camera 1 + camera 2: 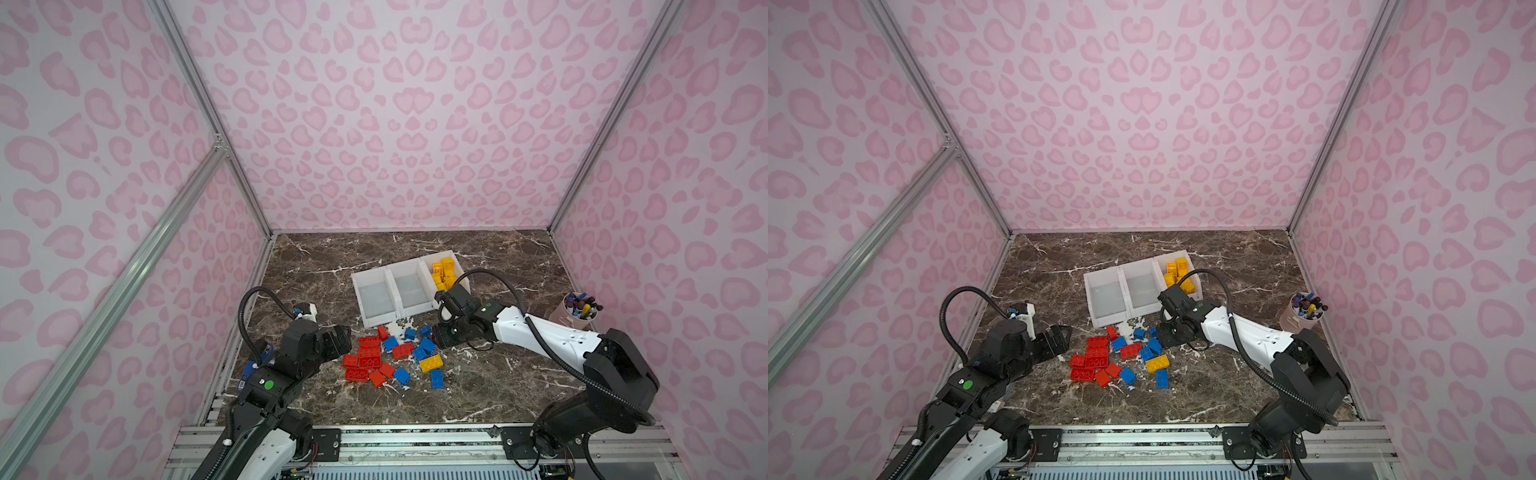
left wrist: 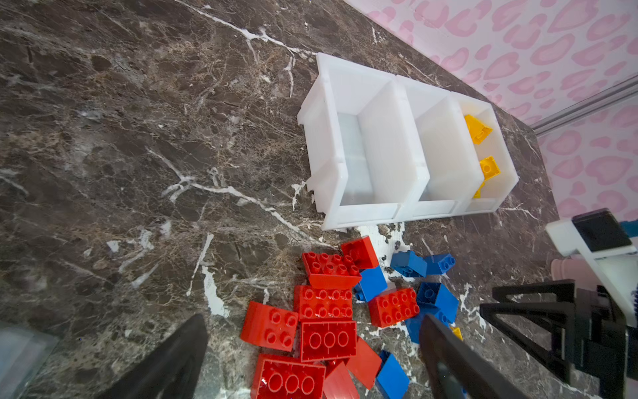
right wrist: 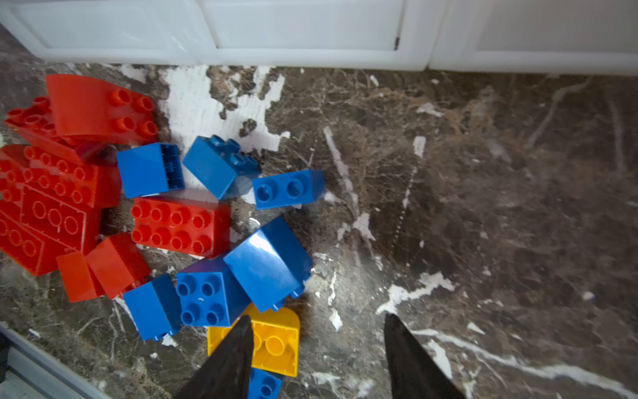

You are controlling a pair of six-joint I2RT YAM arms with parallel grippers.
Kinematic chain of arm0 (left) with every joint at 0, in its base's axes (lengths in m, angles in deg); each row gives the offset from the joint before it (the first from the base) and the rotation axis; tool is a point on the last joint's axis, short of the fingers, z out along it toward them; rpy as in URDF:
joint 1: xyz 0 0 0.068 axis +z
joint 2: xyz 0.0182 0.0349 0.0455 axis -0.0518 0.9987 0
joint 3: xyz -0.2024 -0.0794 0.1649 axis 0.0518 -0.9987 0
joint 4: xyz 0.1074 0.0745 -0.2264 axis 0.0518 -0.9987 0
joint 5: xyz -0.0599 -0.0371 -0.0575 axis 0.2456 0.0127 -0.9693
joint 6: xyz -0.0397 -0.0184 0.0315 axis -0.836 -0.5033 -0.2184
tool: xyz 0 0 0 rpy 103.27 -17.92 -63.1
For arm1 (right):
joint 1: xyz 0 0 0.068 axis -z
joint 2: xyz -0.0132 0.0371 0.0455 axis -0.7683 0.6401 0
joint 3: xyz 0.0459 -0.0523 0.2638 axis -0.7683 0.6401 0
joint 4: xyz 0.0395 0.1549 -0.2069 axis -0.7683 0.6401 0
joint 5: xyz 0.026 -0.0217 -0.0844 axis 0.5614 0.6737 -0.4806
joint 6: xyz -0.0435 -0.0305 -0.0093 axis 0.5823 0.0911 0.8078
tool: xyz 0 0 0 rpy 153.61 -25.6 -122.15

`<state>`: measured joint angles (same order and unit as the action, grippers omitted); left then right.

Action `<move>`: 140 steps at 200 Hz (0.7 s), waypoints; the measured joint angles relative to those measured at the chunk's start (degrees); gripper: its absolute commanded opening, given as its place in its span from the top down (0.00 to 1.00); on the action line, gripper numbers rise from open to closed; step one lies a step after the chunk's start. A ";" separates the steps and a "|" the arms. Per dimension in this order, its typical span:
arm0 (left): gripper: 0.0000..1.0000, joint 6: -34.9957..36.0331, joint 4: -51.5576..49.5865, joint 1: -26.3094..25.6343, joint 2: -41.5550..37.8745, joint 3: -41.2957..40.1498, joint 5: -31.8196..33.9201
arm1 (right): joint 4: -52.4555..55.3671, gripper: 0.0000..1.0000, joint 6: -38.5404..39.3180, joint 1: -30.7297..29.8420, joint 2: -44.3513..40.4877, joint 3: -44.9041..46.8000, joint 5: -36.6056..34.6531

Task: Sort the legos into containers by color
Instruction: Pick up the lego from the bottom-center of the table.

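Containers (image 1: 376, 297): yellow legos (image 1: 442, 272) in end bin, others seemingly empty; left end effector (image 2: 314, 319), right end effector (image 3: 317, 317) open, unladen.

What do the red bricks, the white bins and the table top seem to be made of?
Red bricks: hard moulded plastic, glossy; light glints on the studs.
White bins: probably plastic too, duller and slightly translucent; the walls look milky.
Table top: looks like brown marble with white veins, but flaked white patches near the bins suggest a printed film.
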<state>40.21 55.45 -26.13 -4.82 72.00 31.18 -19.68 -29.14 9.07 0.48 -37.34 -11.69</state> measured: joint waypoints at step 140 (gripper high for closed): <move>0.03 -0.28 -0.24 0.00 -1.25 -0.04 0.02 | -9.75 0.39 1.92 -3.41 2.71 6.97 11.34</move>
<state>39.92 55.21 -26.13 -6.06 71.95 31.20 -29.43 -27.21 5.66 3.19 -30.36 -0.35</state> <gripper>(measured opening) 0.968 0.612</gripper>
